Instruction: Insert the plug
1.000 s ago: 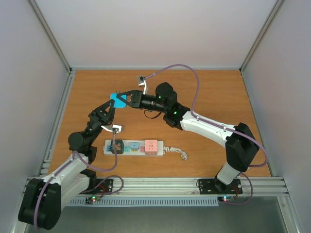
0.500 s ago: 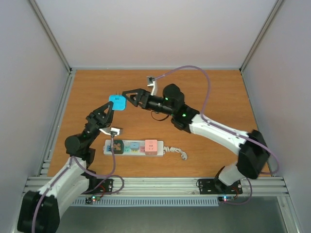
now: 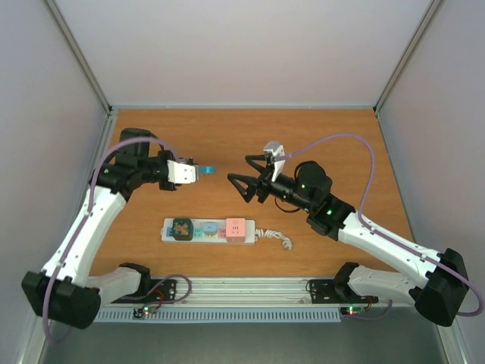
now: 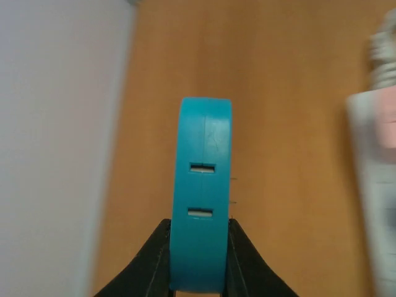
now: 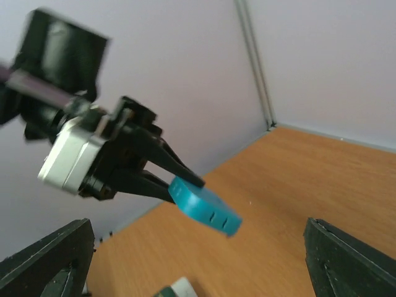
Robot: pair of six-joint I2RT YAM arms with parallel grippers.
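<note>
Having passed from the spread right tool (image 3: pixel 239 168), the plug (image 4: pixel 206 192) is now pinched by the left tool (image 4: pixel 198 244), likely bound for the strip (image 3: pixel 208 229).

Nothing legible turned up anywhere: no lettering, brand or number showed on the teal plug (image 4: pixel 206 198) or the power strip (image 3: pixel 206 229).

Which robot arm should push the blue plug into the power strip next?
Left. The left gripper is shut on the blue plug, held up not far from the power strip. The right gripper is open and empty.
</note>
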